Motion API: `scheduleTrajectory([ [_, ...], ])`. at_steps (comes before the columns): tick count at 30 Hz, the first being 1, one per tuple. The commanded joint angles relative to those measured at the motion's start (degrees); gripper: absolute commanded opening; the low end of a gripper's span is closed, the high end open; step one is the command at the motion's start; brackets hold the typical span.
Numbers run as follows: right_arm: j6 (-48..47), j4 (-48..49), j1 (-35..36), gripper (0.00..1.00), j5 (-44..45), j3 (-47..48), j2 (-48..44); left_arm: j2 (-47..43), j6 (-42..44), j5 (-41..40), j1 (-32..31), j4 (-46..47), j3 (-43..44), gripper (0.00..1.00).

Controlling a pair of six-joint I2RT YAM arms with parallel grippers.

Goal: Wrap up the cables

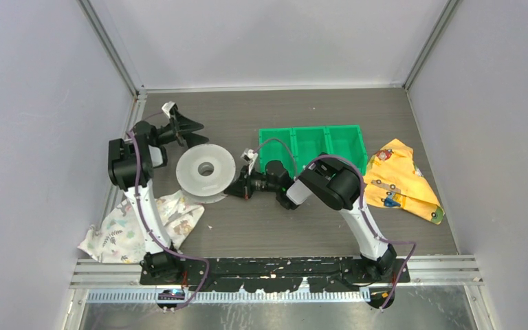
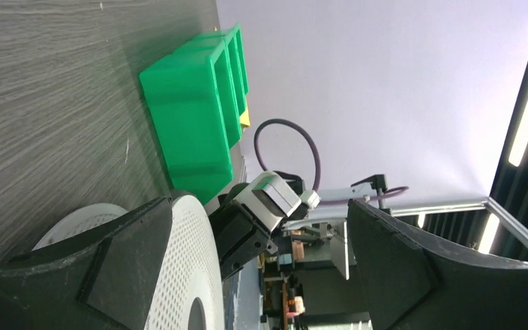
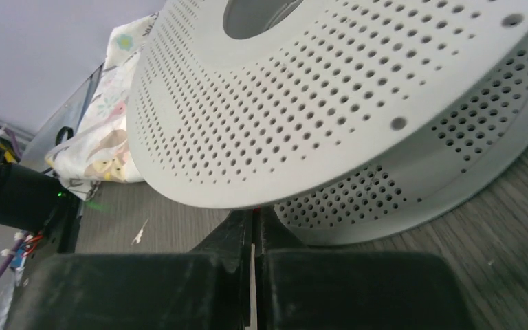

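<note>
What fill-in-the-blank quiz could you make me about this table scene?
The green bin has ____ compartments.
The left arm's jaws stand ____.
In the top view, the yellow cloth lies to the ____ of the green bin.
The floral cloth lies beneath the ____ arm.
Missing words: three; open; right; left.

Overhead, we can pick out the cables: purple strands run along both arms. At the wrist, the right tool (image 3: 254,223) has its fingers pressed to a slit under the spool (image 3: 302,110), and a red speck at their 12 o'clock is too small to name. The spool runs off the top and right edges there. The floral cloth (image 1: 120,237) lies partly under the left arm (image 1: 144,206). The right arm (image 1: 330,185) covers the green bin (image 1: 309,141) at its 6 o'clock rim. From the left wrist, only a sliver of the yellow cloth (image 2: 245,118) shows past that bin.
</note>
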Motion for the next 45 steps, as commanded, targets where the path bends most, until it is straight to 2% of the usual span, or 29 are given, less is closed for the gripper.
scheduleTrajectory([
  [1, -2.82, 5.12, 0.8, 0.01, 6.1, 1.14, 0.11, 0.3, 1.62, -3.63, 1.02, 1.69, -1.62, 1.0],
  [6, -3.87, 4.92, 1.32, 0.01, 8.53, 0.46, -0.52, -1.47, 4.32, -6.26, 2.92, -0.82, -2.13, 1.0],
  [9, -4.06, 4.52, 1.56, 0.01, 9.6, 0.49, -0.85, -5.56, 14.56, -8.44, 4.1, -12.05, -2.41, 1.0],
  [11, -4.31, 4.34, 1.82, 0.01, 10.06, 0.61, -0.99, -9.58, 27.73, -9.99, 4.3, -27.27, -1.98, 1.0],
  [12, -4.42, 4.0, 1.91, 0.01, 10.1, 0.66, -0.98, -12.05, 36.66, -11.45, 4.31, -39.36, -1.1, 1.0],
  [13, -4.63, 3.79, 1.97, 0.01, 10.2, 0.67, -1.11, -14.59, 48.56, -13.64, 4.12, -60.16, 1.58, 1.0],
  [15, -5.56, 2.84, 2.06, 0.01, 10.78, 0.62, -1.41, -18.38, 73.91, -24.06, 2.44, -94.22, 9.97, 1.0],
  [16, -6.12, 2.38, 2.07, 0.01, 10.95, 0.58, -1.65, -18.98, 81.66, -27.69, 1.32, -104.19, 14.01, 1.0],
  [18, -7.14, 1.68, 2.23, 0.02, 11.41, 0.43, -2.04, -19.31, 86.96, -31.28, 0.61, -113.18, 18.39, 1.0],
  [21, -8.23, 1.52, 2.34, 0.03, 12.58, 0.0, -2.57, -20.8, 87.13, -34.04, 0.31, -115.55, 19.27, 1.0],
  [28, -9.28, 1.04, 3.21, 0.05, 14.97, -0.01, -3.08, -26.21, 83.11, -39.86, -0.91, -115.64, 15.49, 1.0],
  [34, -9.57, 0.96, 4.14, 0.29, 15.45, -0.2, -3.26, -29.82, 82.28, -41.13, -0.92, -114.65, 11.21, 1.0],
  [40, -10.7, -0.66, 4.35, 0.43, 17.07, -0.84, -4.96, -30.1, 82.14, -39.05, -1.31, -114.55, 10.33, 0.99],
  [43, -11.79, -1.47, 4.32, 0.56, 18.11, -1.68, -6.27, -30.65, 82.23, -39.43, -1.75, -114.47, 10.43, 0.99],
  [45, -11.94, -1.48, 4.34, 0.58, 18.68, -2.31, -6.71, -30.99, 82.36, -39.37, -1.93, -114.51, 10.69, 0.99],
])
